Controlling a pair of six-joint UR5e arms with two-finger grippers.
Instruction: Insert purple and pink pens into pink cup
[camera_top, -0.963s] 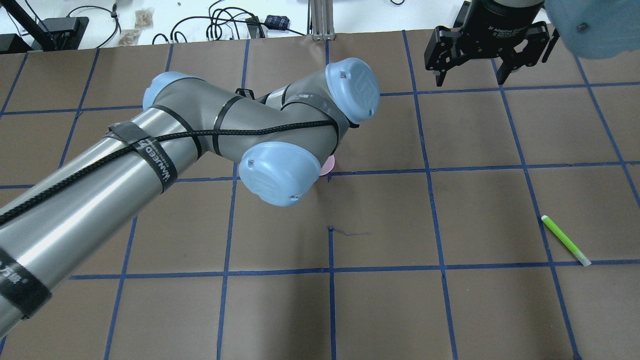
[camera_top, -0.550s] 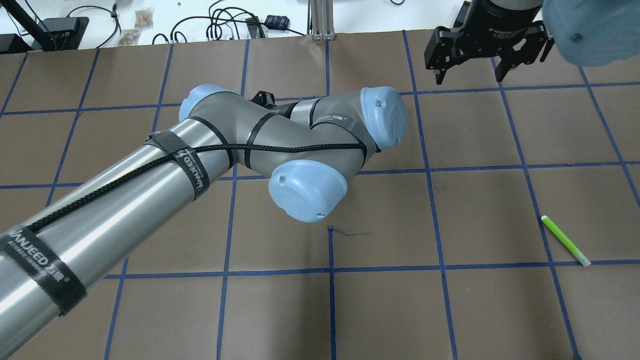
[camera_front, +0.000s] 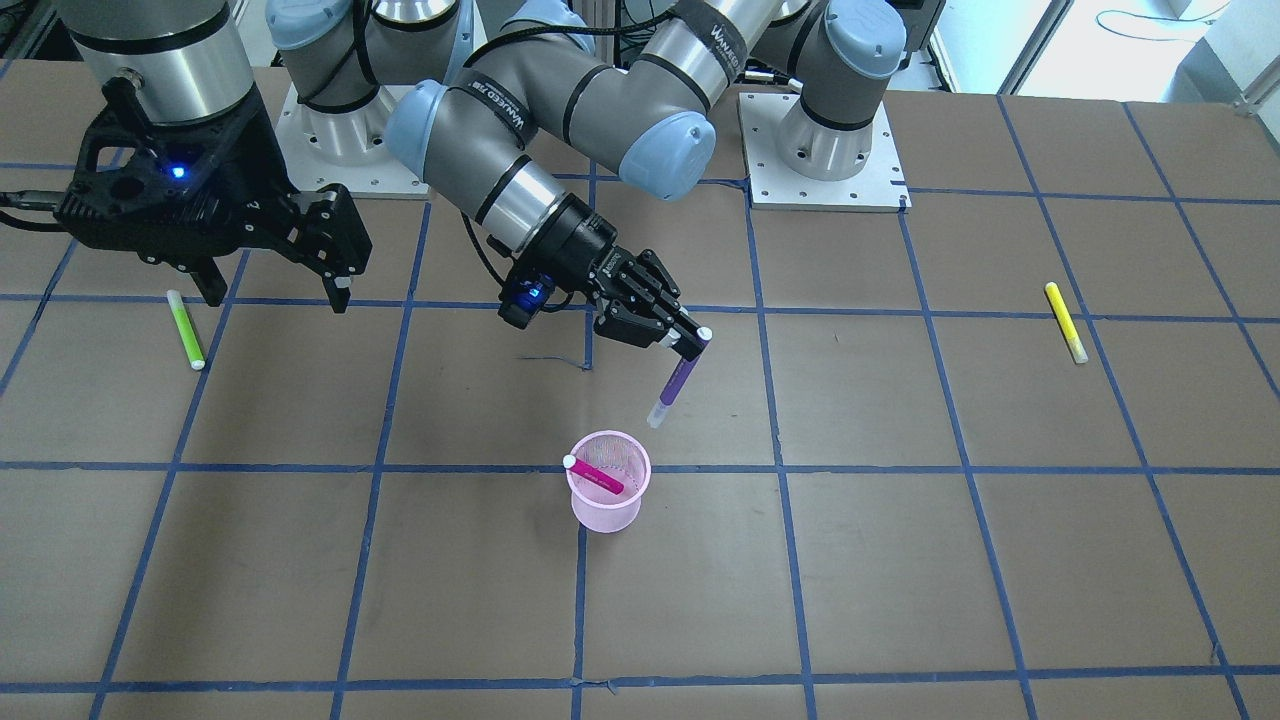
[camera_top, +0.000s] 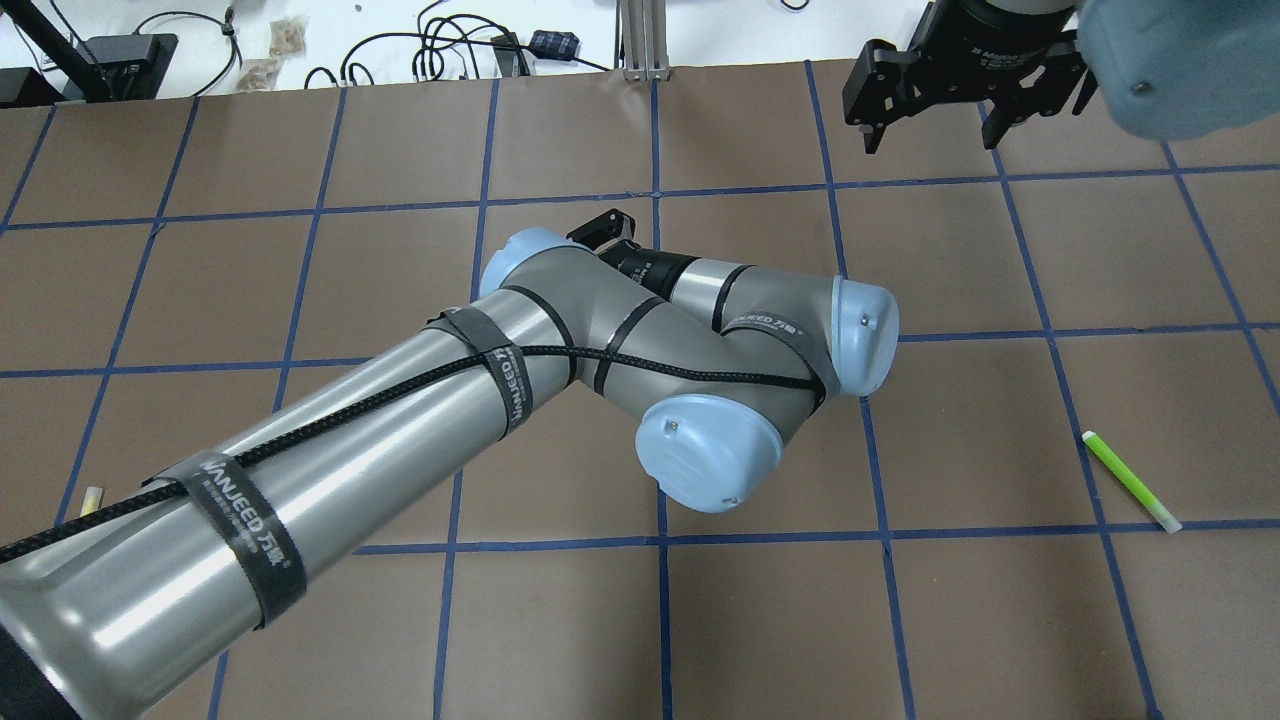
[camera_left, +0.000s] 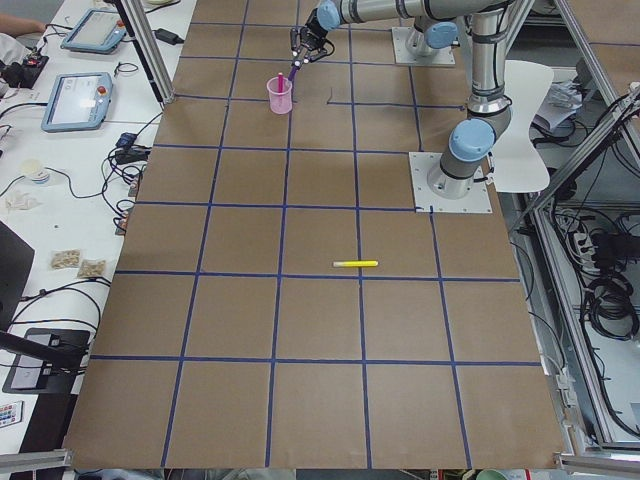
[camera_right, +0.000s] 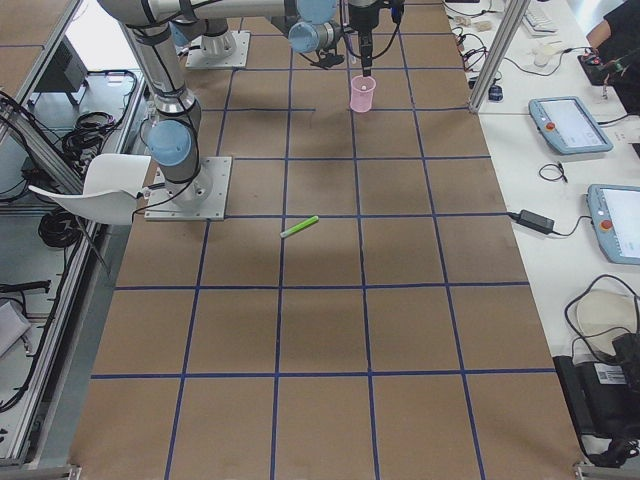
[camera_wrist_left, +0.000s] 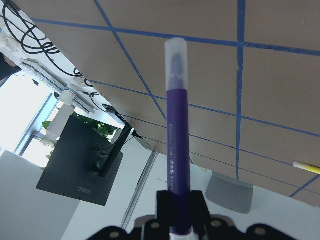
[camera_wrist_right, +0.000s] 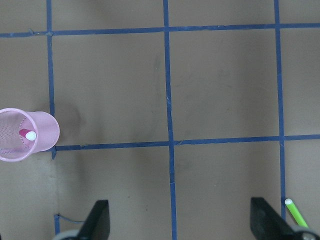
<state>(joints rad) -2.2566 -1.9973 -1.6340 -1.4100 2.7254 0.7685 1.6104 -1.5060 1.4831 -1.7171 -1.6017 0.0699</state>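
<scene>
The pink mesh cup (camera_front: 607, 505) stands upright near the table's middle, with the pink pen (camera_front: 597, 477) leaning inside it. My left gripper (camera_front: 690, 345) is shut on the purple pen (camera_front: 675, 385) by its top end. The pen hangs tilted, clear cap down, above the table just on the robot's side of the cup. The left wrist view shows the purple pen (camera_wrist_left: 176, 135) sticking out from the shut jaws. My right gripper (camera_front: 270, 285) is open and empty, off to the side. Its wrist view shows the cup (camera_wrist_right: 42, 132). In the overhead view my left arm hides the cup.
A green pen (camera_front: 185, 328) lies near my right gripper and also shows in the overhead view (camera_top: 1130, 480). A yellow pen (camera_front: 1065, 322) lies far on the other side. Blue tape lines grid the brown table (camera_front: 900, 560).
My left arm has swung across the overhead view toward the right and nearer the robot, and now covers the cup's rim. The right gripper has drifted slightly farther away.
</scene>
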